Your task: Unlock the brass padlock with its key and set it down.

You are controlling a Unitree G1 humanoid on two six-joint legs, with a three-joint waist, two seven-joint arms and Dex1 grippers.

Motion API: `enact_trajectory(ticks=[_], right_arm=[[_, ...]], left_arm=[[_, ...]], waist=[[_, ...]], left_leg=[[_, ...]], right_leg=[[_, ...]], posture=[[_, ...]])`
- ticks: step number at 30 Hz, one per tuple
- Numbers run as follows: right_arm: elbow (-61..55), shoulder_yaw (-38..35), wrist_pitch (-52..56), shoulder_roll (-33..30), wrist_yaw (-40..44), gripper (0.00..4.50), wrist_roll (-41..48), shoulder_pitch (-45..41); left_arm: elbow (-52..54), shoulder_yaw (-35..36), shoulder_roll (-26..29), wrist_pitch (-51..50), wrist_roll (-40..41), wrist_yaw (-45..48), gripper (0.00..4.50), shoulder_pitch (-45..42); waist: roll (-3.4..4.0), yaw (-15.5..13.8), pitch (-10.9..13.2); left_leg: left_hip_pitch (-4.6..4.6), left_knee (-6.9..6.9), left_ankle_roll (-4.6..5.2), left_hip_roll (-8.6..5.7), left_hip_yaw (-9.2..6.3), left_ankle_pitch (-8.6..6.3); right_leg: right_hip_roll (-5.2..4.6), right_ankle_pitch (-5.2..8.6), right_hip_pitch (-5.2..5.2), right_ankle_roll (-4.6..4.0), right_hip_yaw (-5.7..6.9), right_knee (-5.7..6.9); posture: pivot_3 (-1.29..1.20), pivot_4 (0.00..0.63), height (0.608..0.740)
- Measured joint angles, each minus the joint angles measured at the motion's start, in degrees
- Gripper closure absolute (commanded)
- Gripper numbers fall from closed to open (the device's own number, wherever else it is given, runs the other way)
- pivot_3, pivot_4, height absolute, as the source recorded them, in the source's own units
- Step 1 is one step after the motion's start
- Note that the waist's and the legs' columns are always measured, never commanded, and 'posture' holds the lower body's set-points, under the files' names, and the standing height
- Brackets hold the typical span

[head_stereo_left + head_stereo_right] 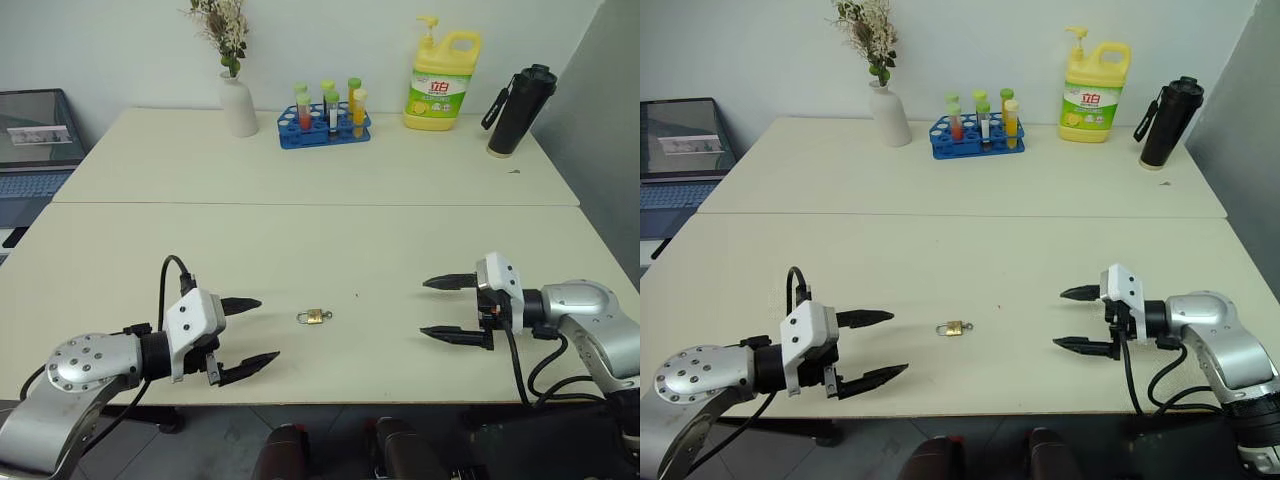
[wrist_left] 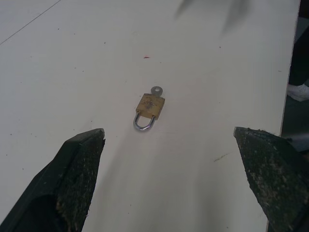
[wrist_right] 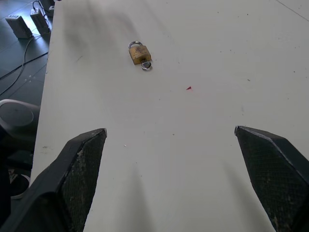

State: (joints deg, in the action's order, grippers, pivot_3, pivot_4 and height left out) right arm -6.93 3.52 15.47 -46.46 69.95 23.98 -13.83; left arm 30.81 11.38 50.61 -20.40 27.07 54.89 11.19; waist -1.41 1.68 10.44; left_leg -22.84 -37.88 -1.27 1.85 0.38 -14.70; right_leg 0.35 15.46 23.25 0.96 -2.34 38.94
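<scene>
the brass padlock (image 1: 314, 317) lies flat on the table (image 1: 300, 240), between the two grippers and near the front edge. the key (image 2: 156, 90) sticks out of its bottom. the left gripper (image 1: 248, 336) and the right gripper (image 1: 447, 308) are both wide open and hold nothing. to do this well, one hand should pinch the tiny gold body gently, and the other should turn the key.

Silver arms, white wrists, black jaws, cables
</scene>
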Motion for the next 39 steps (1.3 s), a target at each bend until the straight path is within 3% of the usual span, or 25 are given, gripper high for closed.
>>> enact_trajectory(ticks=[12, 29, 35, 39], right_arm=[[1.01, 0.03, -2.75, 0.63, 1.05, 0.04, -0.72, 1.43], [-5.02, 0.15, 4.68, 1.26, -2.01, 0.04, -0.32, -0.33], [-7.4, 2.27, 7.07, 2.12, -4.08, 0.04, -0.7, -0.9], [-10.12, 4.43, 11.36, 2.61, -6.62, 0.04, -1.32, -2.04]], left_arm=[[0.05, 0.02, -2.82, 1.97, 0.17, 0.38, 0.0, -2.07], [-5.49, -4.82, 0.09, 4.08, -4.83, 6.76, 0.0, -5.84], [-9.19, -11.1, 0.04, 5.76, -9.83, 7.18, 0.0, -9.55], [-14.92, -16.41, -3.78, 6.89, -13.24, 6.73, 0.0, -16.16]], waist=[[0.0, -0.02, 0.0], [0.0, -0.02, 0.0], [0.0, -0.02, 0.0], [0.0, -0.14, -0.01]], left_leg=[[0.0, -0.02, 0.0, -0.01, -0.02, 0.0], [0.0, -0.03, 0.0, -0.02, -0.03, 0.0], [-0.01, -0.03, 0.0, -0.03, -0.03, 0.0], [-0.02, -0.07, 0.0, -0.08, -0.06, 0.0]], right_leg=[[0.01, 0.0, 0.0, 0.0, 0.01, 0.02], [0.04, 0.0, -0.01, 0.0, 0.01, 0.03], [0.06, 0.0, 0.0, 0.0, 0.01, 0.03], [0.17, -0.01, -0.02, 0.01, 0.04, 0.07]], posture=[[0.0, 0.15, 0.74], [0.0, 0.15, 0.74], [0.0, 0.15, 0.74], [0.0, 0.15, 0.74]])
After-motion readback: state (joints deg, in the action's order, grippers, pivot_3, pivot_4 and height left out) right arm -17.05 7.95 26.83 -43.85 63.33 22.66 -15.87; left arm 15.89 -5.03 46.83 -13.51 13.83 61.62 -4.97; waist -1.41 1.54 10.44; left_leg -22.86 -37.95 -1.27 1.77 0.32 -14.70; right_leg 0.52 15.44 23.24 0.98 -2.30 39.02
